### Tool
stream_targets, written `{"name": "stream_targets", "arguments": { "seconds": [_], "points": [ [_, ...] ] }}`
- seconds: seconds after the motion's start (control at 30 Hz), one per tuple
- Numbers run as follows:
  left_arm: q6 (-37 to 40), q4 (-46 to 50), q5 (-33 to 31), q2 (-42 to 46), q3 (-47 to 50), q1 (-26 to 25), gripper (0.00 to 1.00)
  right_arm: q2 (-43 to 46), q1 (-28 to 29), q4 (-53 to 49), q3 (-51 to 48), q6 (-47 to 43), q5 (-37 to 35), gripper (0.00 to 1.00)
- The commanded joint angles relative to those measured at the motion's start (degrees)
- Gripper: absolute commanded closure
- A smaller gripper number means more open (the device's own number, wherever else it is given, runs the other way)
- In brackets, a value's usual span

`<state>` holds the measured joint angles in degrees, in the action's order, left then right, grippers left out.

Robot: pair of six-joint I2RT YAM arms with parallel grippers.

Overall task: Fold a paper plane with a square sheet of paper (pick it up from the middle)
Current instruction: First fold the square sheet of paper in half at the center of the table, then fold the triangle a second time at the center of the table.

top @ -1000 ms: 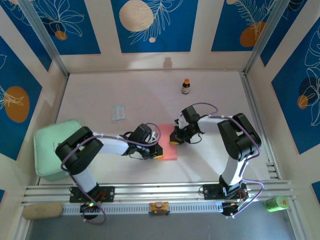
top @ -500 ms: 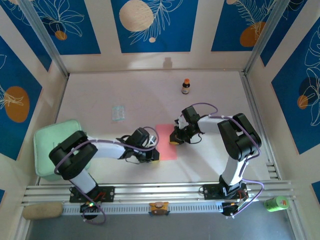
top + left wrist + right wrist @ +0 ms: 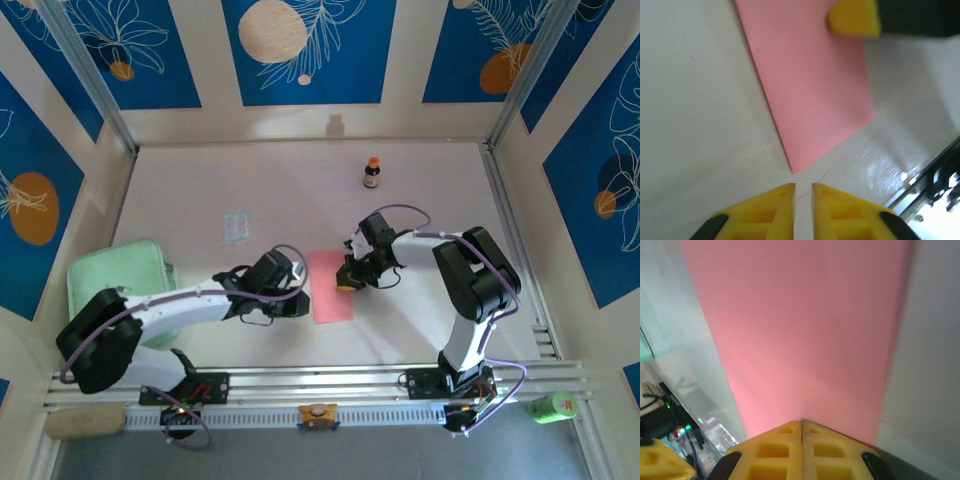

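The square sheet of paper (image 3: 328,296) is salmon pink and lies flat on the table as a narrow upright rectangle; it also shows in the wrist views (image 3: 810,90) (image 3: 800,330). My right gripper (image 3: 345,283) (image 3: 801,421) is shut, its joined yellow tips resting on the sheet's right edge. One of its pads (image 3: 852,17) appears at the top of the left wrist view. My left gripper (image 3: 303,303) (image 3: 803,186) sits low just left of the sheet's near left corner, off the paper. Its jaws stand a narrow slit apart with only bare table between them.
A small brown bottle (image 3: 372,173) stands at the back. A pale packet (image 3: 236,226) lies to the left, and a mint-green box (image 3: 105,290) sits at the left edge. The metal rail (image 3: 320,385) runs along the front, with a green can (image 3: 553,405) beyond it.
My left gripper has slid left off the sheet's near left corner and its jaws have parted slightly. The right gripper has stayed pressed on the paper.
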<state>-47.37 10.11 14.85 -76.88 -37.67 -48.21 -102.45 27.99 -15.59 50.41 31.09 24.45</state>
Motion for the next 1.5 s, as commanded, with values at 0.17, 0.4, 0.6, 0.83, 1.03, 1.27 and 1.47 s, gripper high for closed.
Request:
{"name": "stream_targets", "arguments": {
  "seconds": [0.17,0.4,0.6,0.83,1.03,1.27,1.47],
  "points": [
    [-2.63,-8.6,8.23,-4.96,-3.04,11.03,0.8,9.31,1.84,-2.62,-0.01,-0.41,-4.5,0.98],
    [-3.24,-16.97,15.93,-18.18,-11.28,14.28,0.8,20.13,-4.21,-3.39,-8.44,9.07,-4.94,0.93],
    [-2.99,-18.06,17.76,-27.58,-17.43,14.71,0.8,22.71,-4.16,-2.61,-12.14,12.29,-1.9,0.9],
    [-3.1,-19.33,18.41,-31.21,-19.37,15.51,0.81,21.33,-2.27,1.75,-13.19,13.48,0.62,0.9],
    [-2.72,-19.92,17.21,-33.18,-17.46,15.86,0.81,15.49,1.89,1.1,-7.73,11.9,-0.06,0.95],
    [-3.42,-22.41,16.09,-34.96,-13.61,15.86,0.82,12.54,2.6,-0.56,-6.93,11.8,-2.73,0.96],
    [-3.26,-22.16,16.09,-34.14,-13.29,15.86,0.81,10.82,3.27,0.49,-5.15,11.17,0.1,0.95]
  ]
}}
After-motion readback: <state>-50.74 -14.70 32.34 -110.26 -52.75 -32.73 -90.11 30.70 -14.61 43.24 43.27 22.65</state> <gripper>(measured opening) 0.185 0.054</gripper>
